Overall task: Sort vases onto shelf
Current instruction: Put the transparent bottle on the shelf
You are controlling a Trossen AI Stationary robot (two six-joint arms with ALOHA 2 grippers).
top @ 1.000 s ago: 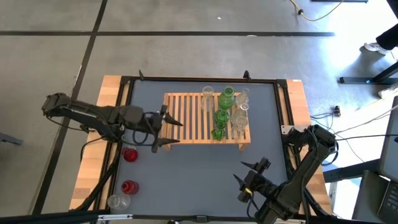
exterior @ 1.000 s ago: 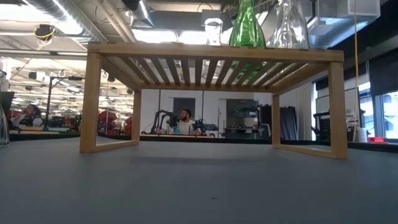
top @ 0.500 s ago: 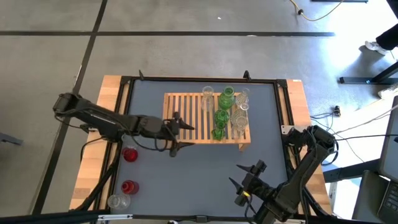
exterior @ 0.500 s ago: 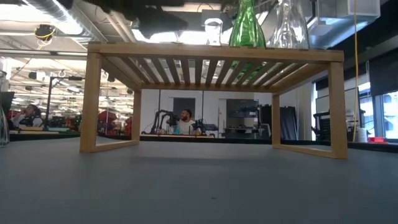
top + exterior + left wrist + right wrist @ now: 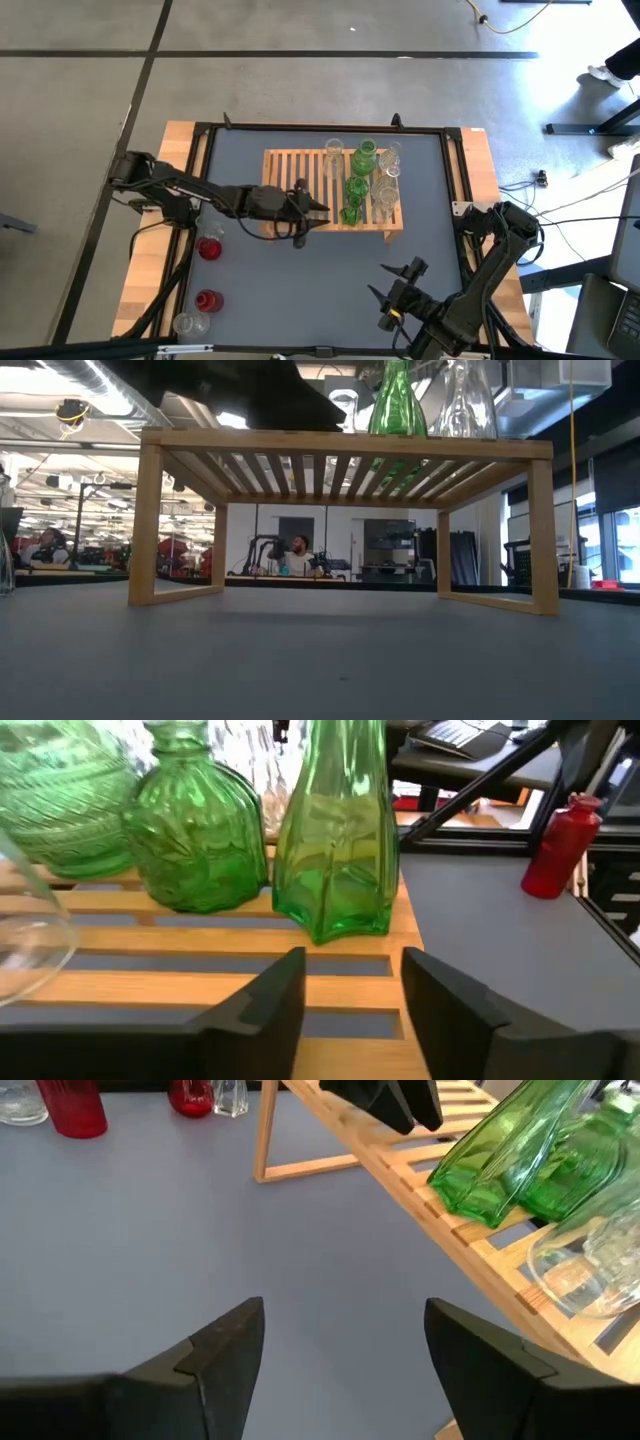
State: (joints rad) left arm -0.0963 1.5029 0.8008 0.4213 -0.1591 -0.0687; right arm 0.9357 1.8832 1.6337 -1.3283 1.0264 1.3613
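Tabletop (image 5: 300, 290): grey, carries the shelf.
Shelf (image 5: 290, 165): green and clear vases (image 5: 362, 160) stand along its right end.
Left gripper (image 5: 312, 212): over shelf front, fingers apart, empty.
Right gripper (image 5: 392, 282): near edge, fingers apart, empty.
Red vases (image 5: 209, 248): on tabletop, left.

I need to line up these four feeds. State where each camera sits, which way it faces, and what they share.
High: overhead, straight down; both arms, left end effector over the shelf.
Low: table height, level under the shelf into the room; a dark arm above.
Left wrist: past its open fingers at the tall green vase.
Right wrist: past open fingers across the table.
Shared: that green vase.
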